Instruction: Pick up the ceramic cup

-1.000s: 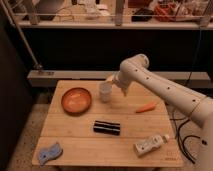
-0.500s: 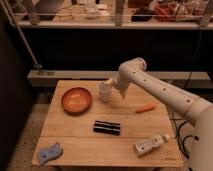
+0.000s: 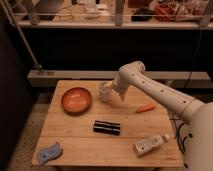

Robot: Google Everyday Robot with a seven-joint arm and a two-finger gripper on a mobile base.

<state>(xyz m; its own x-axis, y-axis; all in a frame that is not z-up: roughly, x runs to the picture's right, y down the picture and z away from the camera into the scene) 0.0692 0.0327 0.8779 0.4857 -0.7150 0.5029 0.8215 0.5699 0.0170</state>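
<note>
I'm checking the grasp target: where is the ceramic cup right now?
In the camera view, the ceramic cup is toward the back of the table, just right of the orange-brown bowl, with the tool at its right side.

Gripper (image 3: 112, 89), blurred, at the ceramic cup (image 3: 104, 93); arm (image 3: 165, 95) past right edge.

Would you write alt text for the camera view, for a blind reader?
The robot's gripper is at the ceramic cup on a wooden table, beside an orange-brown bowl. A carrot, black packet, white bottle and blue sponge lie nearby.
</note>
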